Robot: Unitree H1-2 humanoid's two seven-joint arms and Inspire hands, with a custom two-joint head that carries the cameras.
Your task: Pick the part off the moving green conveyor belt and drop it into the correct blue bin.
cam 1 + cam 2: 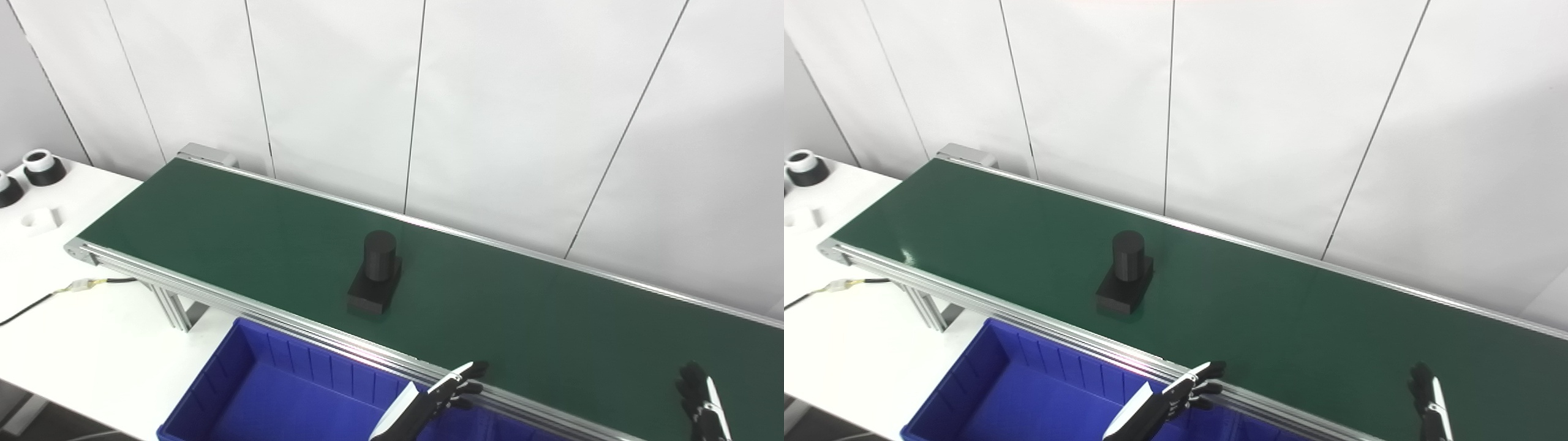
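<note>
A black part (376, 272), a short cylinder standing on a rectangular base, sits near the middle of the green conveyor belt (245, 226). It also shows in the right eye view (1126, 272). My left hand (450, 386) is open and empty at the belt's near rail, to the right of and nearer than the part, above the blue bin (269, 392). My right hand (698, 395) is open and empty over the belt's near right side, partly cut off by the picture's bottom edge.
The belt's aluminium frame (184, 278) stands on a white table (79, 331). Black-and-white ring parts (41, 166) and a small white piece (41, 219) lie at the table's far left. A cable with a connector (79, 285) lies under the belt's left end.
</note>
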